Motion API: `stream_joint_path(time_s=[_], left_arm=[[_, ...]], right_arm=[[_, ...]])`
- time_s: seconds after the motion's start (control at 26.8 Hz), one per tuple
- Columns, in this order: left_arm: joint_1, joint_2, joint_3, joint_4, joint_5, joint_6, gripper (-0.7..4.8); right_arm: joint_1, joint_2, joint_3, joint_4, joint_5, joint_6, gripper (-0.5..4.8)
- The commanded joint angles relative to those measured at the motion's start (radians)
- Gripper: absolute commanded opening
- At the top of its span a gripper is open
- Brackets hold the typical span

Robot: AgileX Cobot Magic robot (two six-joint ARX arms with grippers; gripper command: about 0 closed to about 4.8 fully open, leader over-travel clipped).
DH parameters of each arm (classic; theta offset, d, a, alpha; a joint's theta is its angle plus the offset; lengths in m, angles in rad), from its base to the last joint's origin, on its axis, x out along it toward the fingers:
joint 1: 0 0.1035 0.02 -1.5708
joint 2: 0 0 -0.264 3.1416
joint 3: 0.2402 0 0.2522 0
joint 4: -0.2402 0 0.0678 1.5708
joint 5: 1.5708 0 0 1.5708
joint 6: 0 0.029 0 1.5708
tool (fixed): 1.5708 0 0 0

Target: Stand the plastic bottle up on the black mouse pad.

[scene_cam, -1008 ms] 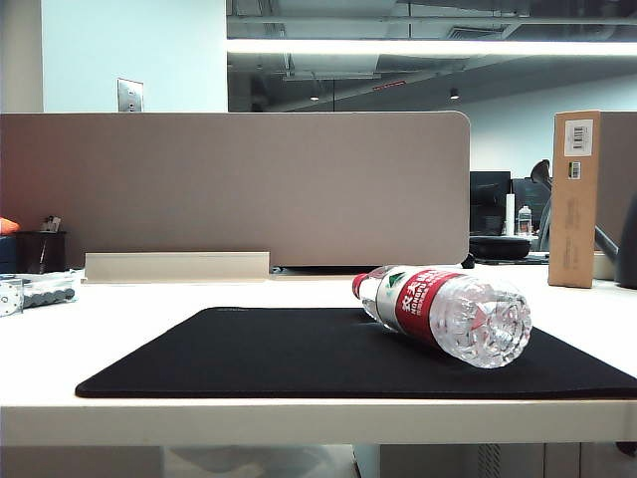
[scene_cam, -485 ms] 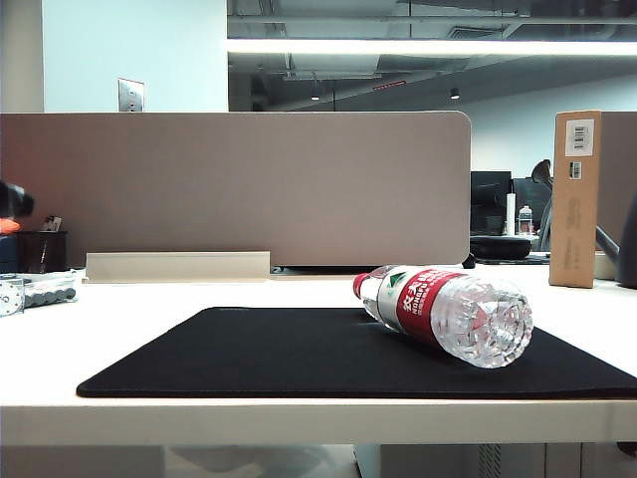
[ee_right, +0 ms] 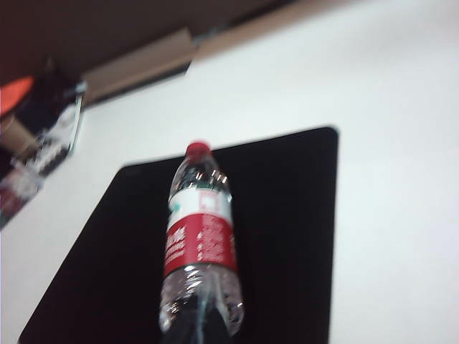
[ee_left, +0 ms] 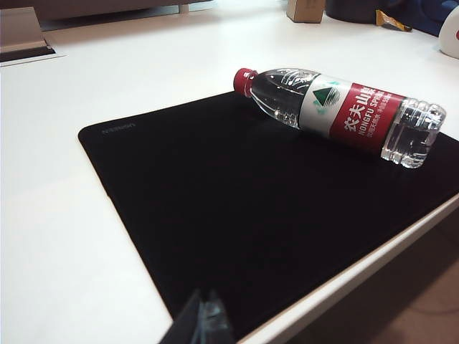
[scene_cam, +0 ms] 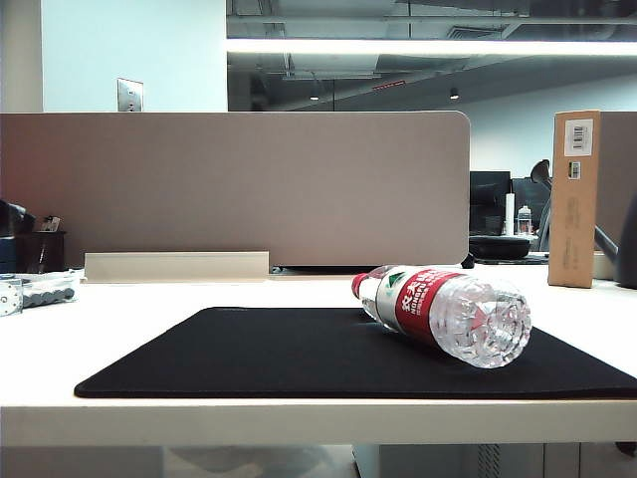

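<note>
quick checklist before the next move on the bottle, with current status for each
1. Bottle on the pad: ok, though it lies on its side with its red cap pointing away from the pad's front edge.
2. Bottle intact and capped: ok.
3. Free pad space to stand it: ok, most of the pad is bare.
4. Right gripper lined up: ok, it sits well short of the bottle's base, shut, holding nothing.
5. Right jaws wide enough to take the bottle: not ok, they must open first.
6. Left gripper out of the way: ok, it sits over the pad's near corner, apart from the bottle; shut.
</note>
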Motion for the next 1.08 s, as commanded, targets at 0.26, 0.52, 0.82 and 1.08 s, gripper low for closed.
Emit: stream_joint_path(time_s=[0.26, 0.52, 0.82, 1.08], left_arm=[[-0.056, 0.003, 0.005, 0.002, 0.004, 0.000, -0.01], [-0.056, 0.003, 0.005, 0.002, 0.003, 0.000, -0.01], [-0.062, 0.003, 0.005, 0.002, 0.003, 0.000, -0.01], [-0.062, 0.024, 0.005, 0.001, 0.004, 0.000, -0.01]], right_arm=[[0.072, 0.615, 0.429, -0.171, -0.099, -0.250, 3.64], [0.179, 1.148, 0.933, -0.563, -0.054, -0.359, 4.79], [0.289, 1.552, 1.389, -0.763, 0.117, -0.431, 4.79], [0.349, 1.682, 1.433, -0.761, 0.205, -0.453, 4.79]])
